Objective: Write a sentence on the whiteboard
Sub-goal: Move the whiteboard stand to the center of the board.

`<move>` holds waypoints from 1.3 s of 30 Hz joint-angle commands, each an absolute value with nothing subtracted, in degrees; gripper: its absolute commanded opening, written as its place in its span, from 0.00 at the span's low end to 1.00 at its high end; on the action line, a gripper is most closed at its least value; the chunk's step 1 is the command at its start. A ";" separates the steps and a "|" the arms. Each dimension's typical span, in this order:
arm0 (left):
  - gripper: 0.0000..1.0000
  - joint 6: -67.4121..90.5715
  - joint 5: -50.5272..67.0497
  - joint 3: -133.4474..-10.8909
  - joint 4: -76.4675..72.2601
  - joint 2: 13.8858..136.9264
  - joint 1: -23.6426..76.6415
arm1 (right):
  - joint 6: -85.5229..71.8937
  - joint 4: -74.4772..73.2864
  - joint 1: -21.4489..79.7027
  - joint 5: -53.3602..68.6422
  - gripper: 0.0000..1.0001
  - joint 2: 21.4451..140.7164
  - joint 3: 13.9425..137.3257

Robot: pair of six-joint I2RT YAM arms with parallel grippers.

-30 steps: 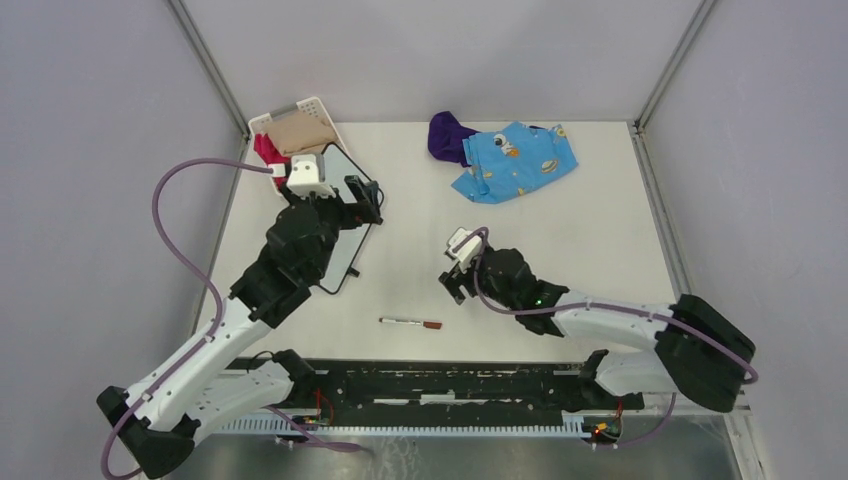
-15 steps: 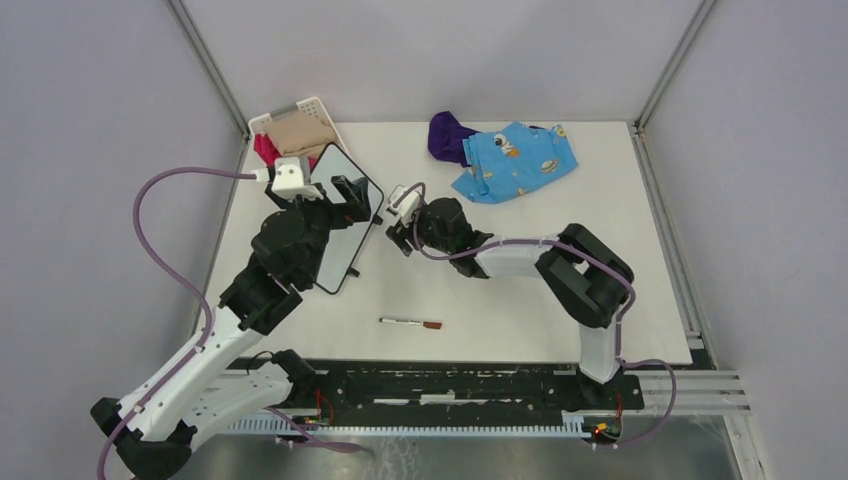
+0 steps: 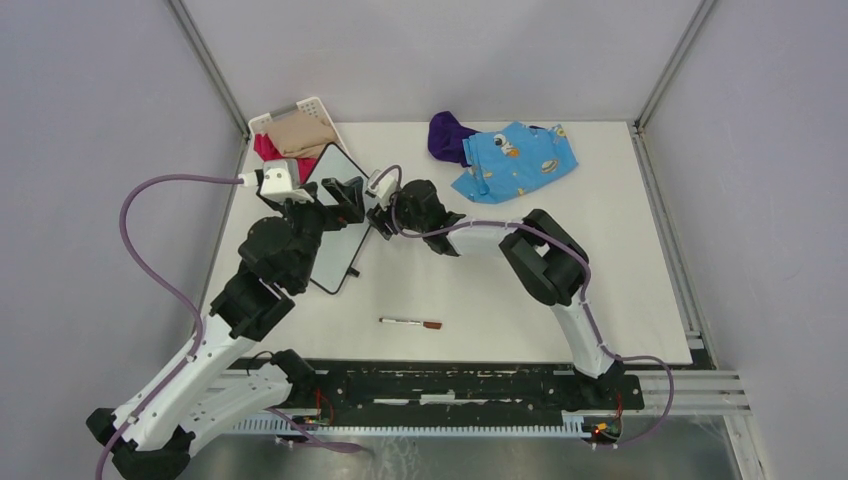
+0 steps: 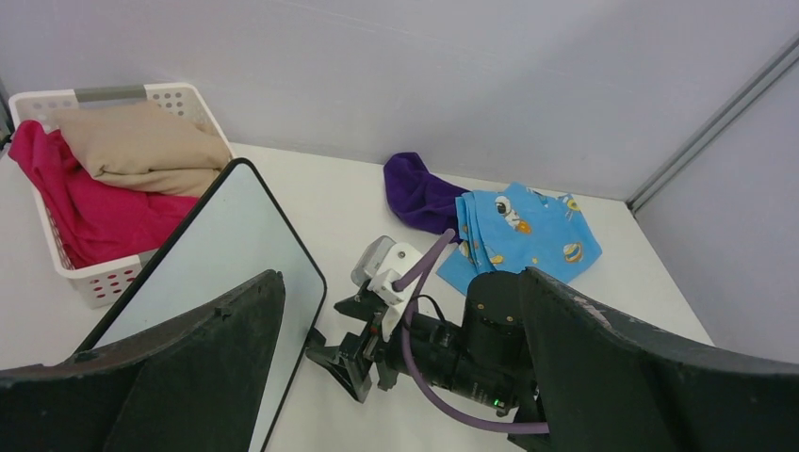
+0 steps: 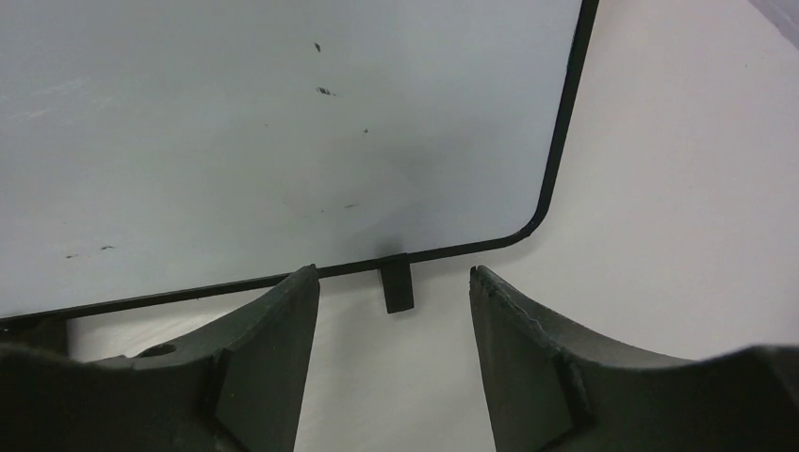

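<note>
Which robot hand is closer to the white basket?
Left. The left gripper hovers over the whiteboard beside the basket; the right gripper is at the whiteboard's far edge.

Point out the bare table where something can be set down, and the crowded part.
Widest bare stretch: the right side of the table, between the blue cloth and the near edge. A smaller gap lies between the basket and the purple cloth. Crowded: back left, where the whiteboard, left gripper and right gripper meet.
</note>
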State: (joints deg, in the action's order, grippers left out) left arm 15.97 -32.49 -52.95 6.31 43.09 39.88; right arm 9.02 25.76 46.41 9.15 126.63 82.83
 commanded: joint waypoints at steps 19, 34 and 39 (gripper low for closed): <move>1.00 15.12 -30.85 -54.32 4.46 42.96 38.64 | 5.19 19.09 45.08 10.28 0.54 135.67 95.23; 1.00 15.56 -29.79 -54.51 4.75 43.77 37.97 | 5.36 20.07 44.88 10.94 0.24 135.15 94.13; 1.00 15.61 -29.82 -54.49 4.75 43.99 37.97 | 5.60 21.48 44.93 9.83 0.15 133.16 90.72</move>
State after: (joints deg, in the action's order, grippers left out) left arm 15.99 -29.89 -52.97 6.59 43.99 38.30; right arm 5.93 17.78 44.97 10.48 135.83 92.84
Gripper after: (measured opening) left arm 0.994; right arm 0.245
